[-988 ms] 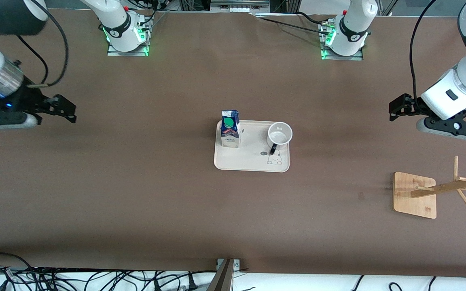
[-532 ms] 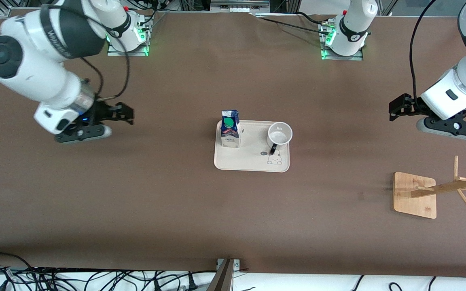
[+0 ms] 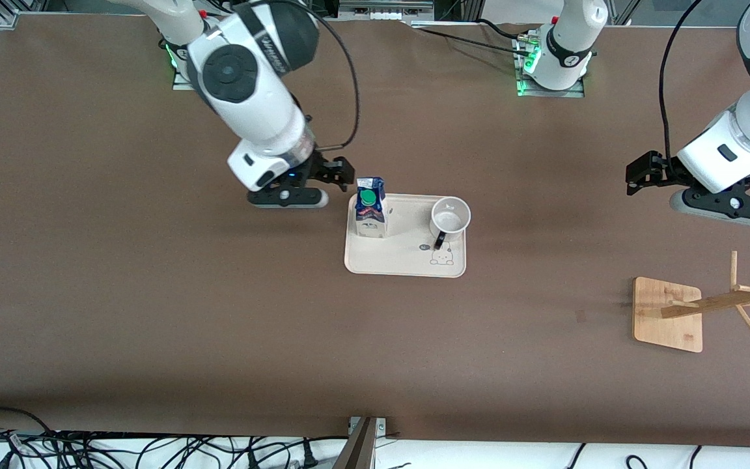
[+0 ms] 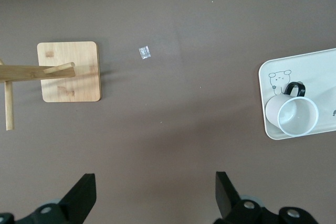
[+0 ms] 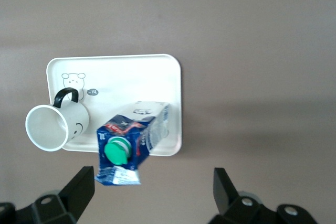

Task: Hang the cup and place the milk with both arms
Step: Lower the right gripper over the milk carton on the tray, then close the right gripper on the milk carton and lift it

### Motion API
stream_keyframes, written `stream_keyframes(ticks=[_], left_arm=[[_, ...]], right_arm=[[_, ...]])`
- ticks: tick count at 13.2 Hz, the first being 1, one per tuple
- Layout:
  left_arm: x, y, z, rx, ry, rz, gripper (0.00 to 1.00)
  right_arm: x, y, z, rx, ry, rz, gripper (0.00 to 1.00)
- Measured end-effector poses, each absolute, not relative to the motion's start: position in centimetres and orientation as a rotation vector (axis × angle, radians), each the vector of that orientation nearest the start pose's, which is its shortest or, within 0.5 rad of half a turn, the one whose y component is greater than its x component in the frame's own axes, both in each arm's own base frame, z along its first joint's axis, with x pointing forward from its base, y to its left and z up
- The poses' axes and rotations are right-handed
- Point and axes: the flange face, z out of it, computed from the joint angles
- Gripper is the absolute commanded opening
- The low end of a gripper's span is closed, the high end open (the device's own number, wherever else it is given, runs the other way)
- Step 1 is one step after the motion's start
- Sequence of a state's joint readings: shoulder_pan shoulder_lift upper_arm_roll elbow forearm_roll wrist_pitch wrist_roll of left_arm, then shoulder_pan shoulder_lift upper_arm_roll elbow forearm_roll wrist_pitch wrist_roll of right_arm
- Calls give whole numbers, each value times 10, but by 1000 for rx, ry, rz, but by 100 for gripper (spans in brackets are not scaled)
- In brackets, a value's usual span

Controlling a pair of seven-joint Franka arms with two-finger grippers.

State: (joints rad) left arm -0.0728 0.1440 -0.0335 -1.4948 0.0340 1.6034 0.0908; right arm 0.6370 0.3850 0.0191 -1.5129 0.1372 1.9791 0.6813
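Observation:
The milk (image 3: 370, 208), a blue-topped carton with a green cap, stands upright on a cream tray (image 3: 405, 264), at the tray's end toward the right arm. The white cup (image 3: 450, 217) stands on the same tray, mouth up, its black handle toward the front camera. My right gripper (image 3: 344, 174) hangs open over the table just beside the milk, with nothing between its fingers. In the right wrist view the milk (image 5: 128, 145) and the cup (image 5: 52, 124) lie ahead of the open gripper (image 5: 152, 192). My left gripper (image 3: 638, 174) waits open over the table's left-arm end, holding nothing.
A wooden cup rack (image 3: 666, 314) with a square base and angled pegs stands toward the left arm's end, nearer the front camera than the left gripper. A small scrap of tape (image 4: 144, 52) lies on the brown table between the rack and the tray.
The right arm has swept from its end of the table toward the middle, bringing its open gripper next to the milk. The left arm, cup, milk and tray have not moved.

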Motion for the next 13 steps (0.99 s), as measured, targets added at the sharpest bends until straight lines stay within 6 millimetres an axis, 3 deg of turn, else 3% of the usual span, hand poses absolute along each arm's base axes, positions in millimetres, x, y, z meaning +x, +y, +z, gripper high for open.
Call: stream_keyframes(ticks=[4,6,11,12,13], left_arm=[[597,-59,580,-3096,308,54,100],[597,-59,580,-3096,308,54,100],[597,-59,580,-3096,308,54,100],[597,-59,580,-3096,308,54,100],[597,-59,580,-3096,308,54,100]], right_arm=[[523,479,401,-3012,194,-14,100],[521,497,382,-3037,195,-26,100],[508,518,350,-3097,155,-53,100],[507,518,347,-3102,157,-47,97],[505,519,343,-3110,154,-41,87]])
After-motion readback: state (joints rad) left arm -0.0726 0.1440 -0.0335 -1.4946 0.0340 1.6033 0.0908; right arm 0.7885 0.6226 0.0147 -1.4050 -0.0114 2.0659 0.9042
